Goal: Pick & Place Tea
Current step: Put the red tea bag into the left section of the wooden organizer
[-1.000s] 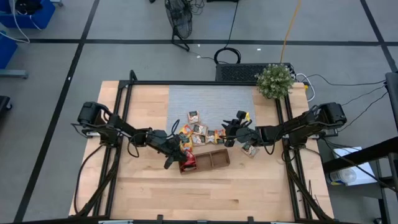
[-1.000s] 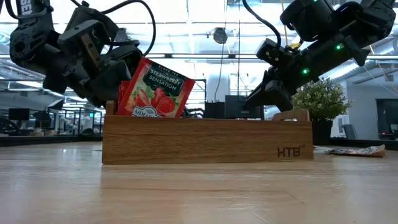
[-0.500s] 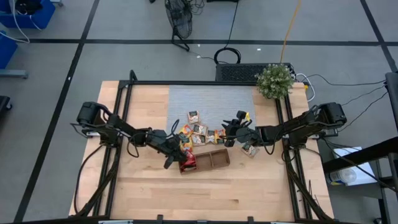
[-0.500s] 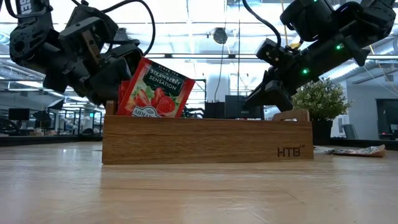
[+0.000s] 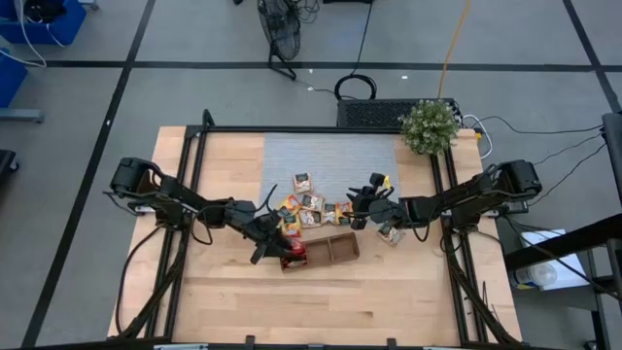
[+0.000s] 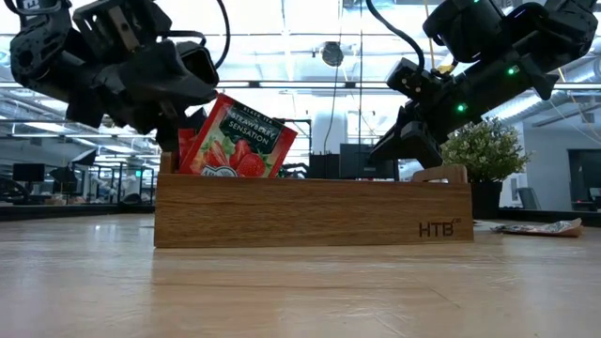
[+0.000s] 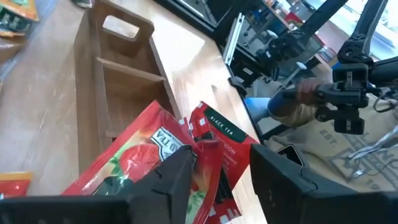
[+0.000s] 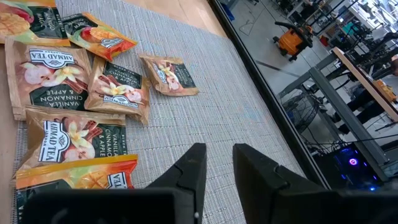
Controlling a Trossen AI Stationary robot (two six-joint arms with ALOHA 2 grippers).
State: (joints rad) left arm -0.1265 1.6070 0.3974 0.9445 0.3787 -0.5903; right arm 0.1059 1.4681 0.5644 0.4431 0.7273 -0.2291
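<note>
High view: left pincer [image 5: 264,245] over end compartment of tray [image 5: 328,247]; loose tea packets [image 5: 309,207] on mat beside right pincer [image 5: 356,214].
Low view: red packet [image 6: 238,137] leans upright in tray.
Left wrist view: fingers spread, packet free; advise lifting straight up to avoid snagging it.
Right wrist view: fingers nearly together, pinching nothing.

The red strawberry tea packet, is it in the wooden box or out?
In. The red strawberry tea packet stands tilted in the long brown wooden tray's end compartment, top poking above the wall.
</note>
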